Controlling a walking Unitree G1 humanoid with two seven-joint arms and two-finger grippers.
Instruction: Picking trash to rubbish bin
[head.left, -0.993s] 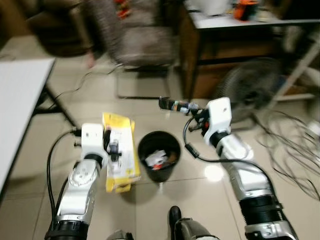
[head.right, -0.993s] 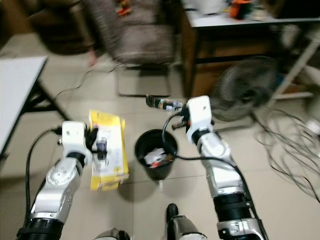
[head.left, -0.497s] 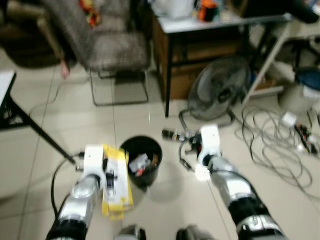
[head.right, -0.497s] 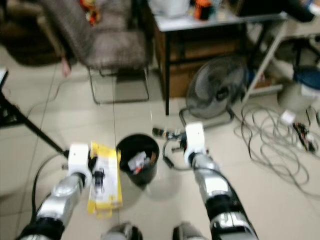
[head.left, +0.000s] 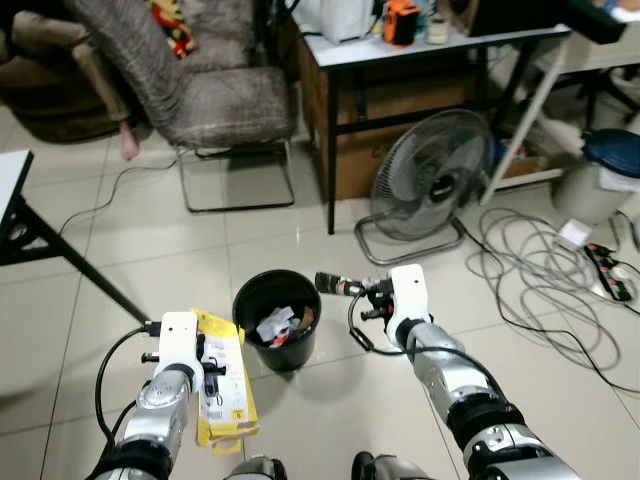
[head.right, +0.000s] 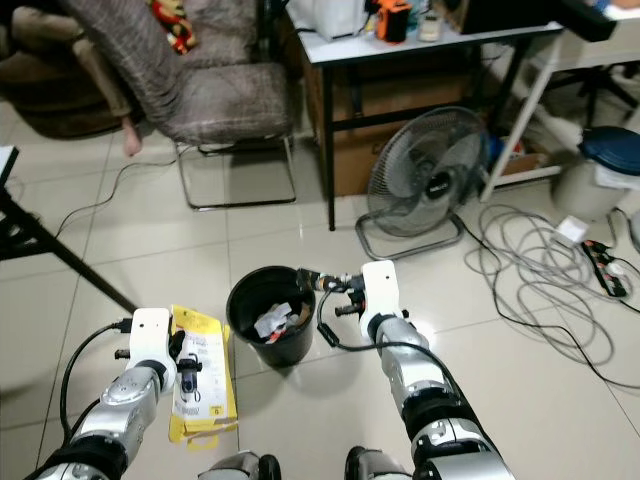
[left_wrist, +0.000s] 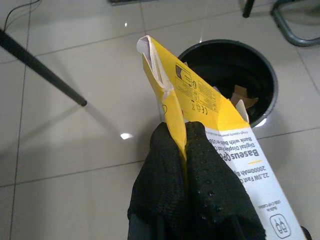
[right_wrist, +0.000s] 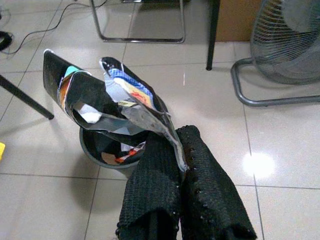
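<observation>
A round black plastic bin (head.left: 276, 319) part-filled with scraps stands on the tiled floor between the arms. The left end effector (left_wrist: 181, 145) is clamped on a flat yellow cardboard package (left_wrist: 200, 102) beside it — the right end effector (right_wrist: 176, 145) pinches a crumpled dark foil wrapper (right_wrist: 107, 102) at the rim.

A round black rubbish bin (head.left: 276, 318) stands upright on the tiled floor, already holding crumpled paper and wrapper scraps. Just beside it on the robot's left, a flattened yellow power-bank box (left_wrist: 210, 107) with black print is pinched at its edge, one torn end open. A crumpled dark foil wrapper (right_wrist: 107, 102) with coloured print is held above the bin's rim on the other side.
</observation>
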